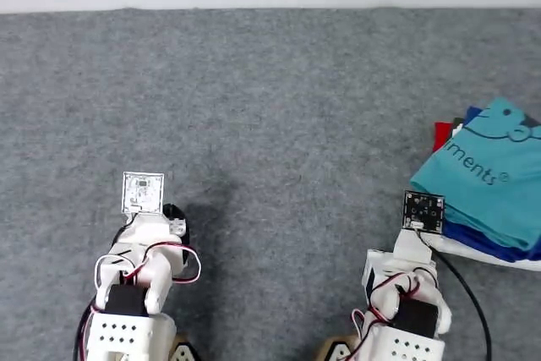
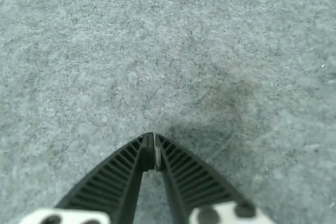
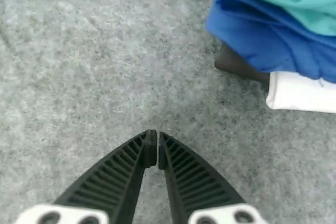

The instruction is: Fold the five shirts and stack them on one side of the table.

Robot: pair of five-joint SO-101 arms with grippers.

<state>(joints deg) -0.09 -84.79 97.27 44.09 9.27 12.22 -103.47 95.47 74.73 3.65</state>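
Though apart, shirts point(image 1: 489, 182) near right gripper point(image 3: 153, 135).

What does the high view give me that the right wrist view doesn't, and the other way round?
High view's extra: the left arm and right arm over the grey mat, and a red shirt edge peeking from the pile. Right wrist view's extra: the right gripper, shut. Shared: teal shirt on blue shirt on white shirt, and the mat.

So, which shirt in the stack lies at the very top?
The teal shirt, the one with print on its front. It covers the others: the blue shirt lies directly under it, and the white shirt peeks out lower down.
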